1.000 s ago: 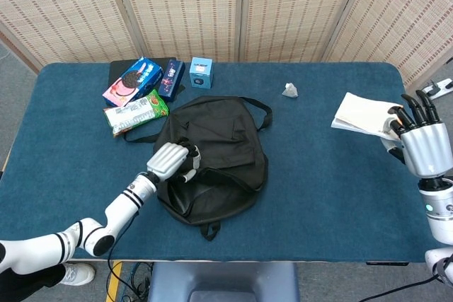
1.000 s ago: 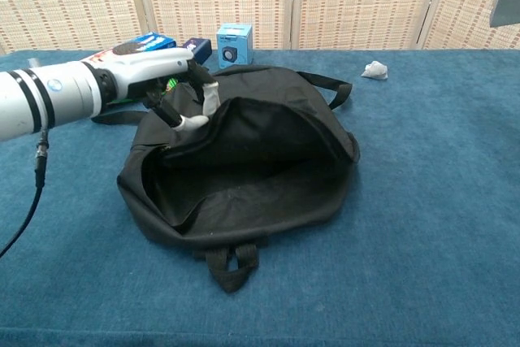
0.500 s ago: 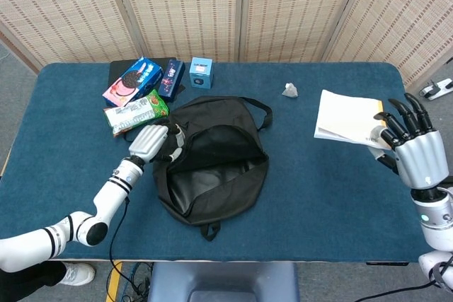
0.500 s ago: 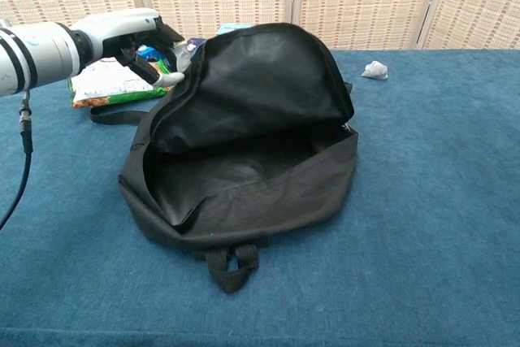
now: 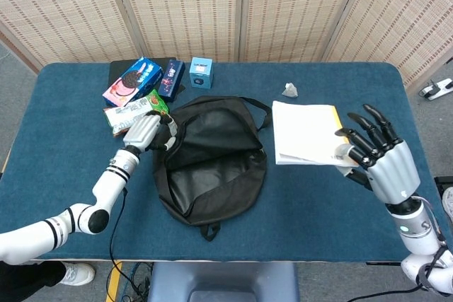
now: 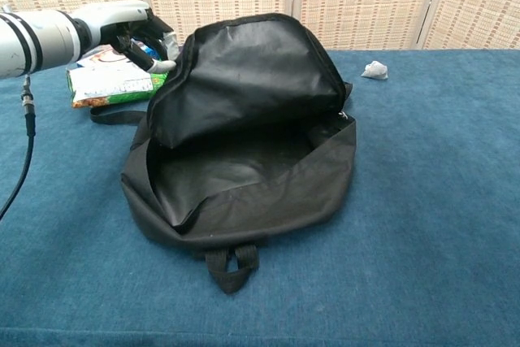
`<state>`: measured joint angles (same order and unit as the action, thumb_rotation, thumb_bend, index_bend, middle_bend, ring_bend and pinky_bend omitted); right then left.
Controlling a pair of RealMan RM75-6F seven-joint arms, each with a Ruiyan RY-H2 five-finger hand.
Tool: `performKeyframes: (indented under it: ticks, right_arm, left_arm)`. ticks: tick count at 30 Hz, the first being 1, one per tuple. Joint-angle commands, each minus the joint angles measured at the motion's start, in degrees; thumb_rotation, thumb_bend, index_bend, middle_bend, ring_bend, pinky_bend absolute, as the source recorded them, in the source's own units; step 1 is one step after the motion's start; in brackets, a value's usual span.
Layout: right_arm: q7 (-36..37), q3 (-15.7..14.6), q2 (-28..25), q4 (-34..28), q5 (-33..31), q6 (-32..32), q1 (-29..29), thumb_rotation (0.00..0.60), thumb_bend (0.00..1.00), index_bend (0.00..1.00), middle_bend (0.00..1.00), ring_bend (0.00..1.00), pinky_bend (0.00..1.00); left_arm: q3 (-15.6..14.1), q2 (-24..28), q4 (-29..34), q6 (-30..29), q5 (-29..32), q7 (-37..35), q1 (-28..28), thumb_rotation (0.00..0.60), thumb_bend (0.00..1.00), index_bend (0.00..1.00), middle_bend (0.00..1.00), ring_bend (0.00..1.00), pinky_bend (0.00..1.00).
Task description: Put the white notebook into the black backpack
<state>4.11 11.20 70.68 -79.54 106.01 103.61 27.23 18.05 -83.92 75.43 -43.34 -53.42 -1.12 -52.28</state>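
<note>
Risky from here: white notebook (image 5: 306, 133) pinched only at its edge by right hand (image 5: 375, 158) — could slip; black backpack (image 5: 212, 157) flap, gripped by left hand (image 5: 146, 131), might drop shut

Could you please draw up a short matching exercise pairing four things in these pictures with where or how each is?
Things:
1. notebook
2. backpack
3. blue box
4. crumpled paper

States:
A. alone on the table near its far edge
B. held up by the right hand
C. flap pulled open by the left hand
D. beside the snack packs

Pairs: 1-B, 2-C, 3-D, 4-A
</note>
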Motion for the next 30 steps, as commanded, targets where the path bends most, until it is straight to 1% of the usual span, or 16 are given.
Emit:
performKeyframes:
  ticks: [1,4,9,15,24,30]
  right_arm:
    - [-0.4,-0.7,1.3,-1.8,2.0,-1.9,1.8,0.600,0.51,0.71,0.43,0.21,0.12]
    - [0.0,-1.1,2.9,-3.3,3.3,-4.0,3.6,0.600,0.51,0.71,0.43,0.21,0.12]
    - [-0.2,-1.8,5.9,-3.9,5.1,-8.1,6.7,0.600,0.51,0.71,0.43,0.21,0.12]
    - [0.4,-2.6,10.6,-2.5,5.3,-12.6,9.8,0.600,0.51,0.71,0.43,0.22,0.12]
    - [1.2,-4.9,14.8,-0.7,5.7,-16.2,11.8,0.600,0.51,0.71,0.44,0.22,0.12]
    - [0.2,-5.9,18.3,2.4,5.6,-19.8,13.7,0.600,0.51,0.71,0.44,0.22,0.12]
  left_arm:
    - [0.1,0.1,-0.1,0.2,0.6,0.4,-0.3,0.600,0.55,0.82,0.38,0.31,0.13]
    - [0.2,0.1,-0.3,0.4,1.3,0.9,-0.6,0.600,0.55,0.82,0.38,0.31,0.13]
    - [0.6,0.4,-0.2,0.5,2.3,1.5,-1.1,0.600,0.55,0.82,0.38,0.31,0.13]
    - [0.7,0.9,0.4,0.6,3.4,2.5,-1.5,0.600,0.55,0.82,0.38,0.31,0.13]
    - [0.9,1.0,-0.4,1.0,5.3,3.4,-2.3,0.600,0.55,0.81,0.38,0.31,0.13]
    - [1.1,1.0,-1.2,1.8,7.2,3.7,-2.9,0.600,0.55,0.82,0.38,0.31,0.13]
